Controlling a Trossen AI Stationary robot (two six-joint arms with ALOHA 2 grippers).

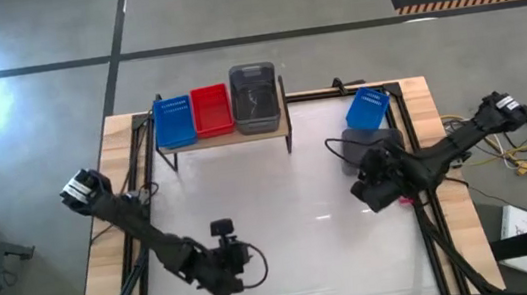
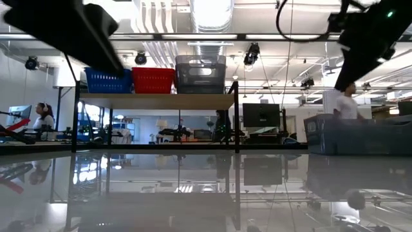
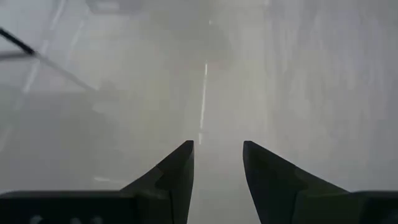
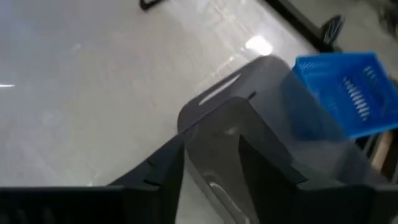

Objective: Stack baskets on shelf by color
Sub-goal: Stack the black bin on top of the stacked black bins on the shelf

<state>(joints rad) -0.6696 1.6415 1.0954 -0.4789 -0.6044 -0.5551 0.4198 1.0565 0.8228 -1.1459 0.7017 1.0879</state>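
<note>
The shelf stands at the table's far side. On its plank sit a blue basket, a red basket and a grey basket, side by side. Near the table's right edge a loose blue basket lies beside a grey basket that rests on the table. My right gripper is open at this grey basket's near end, its fingers still above the wall. My left gripper hangs open over bare table near the near edge. My right gripper comes at the grey basket's near end wall slanting down from the table's right side, one finger over the basket and the other outside it. The fingers do not touch the wall yet. The basket's bottom rests on the table.
The white table top between the shelf and my left arm is bare and glossy. Black frame rails run along the table's left and right sides. Cables lie beyond the right edge. People show in the room behind the table in the low view.
</note>
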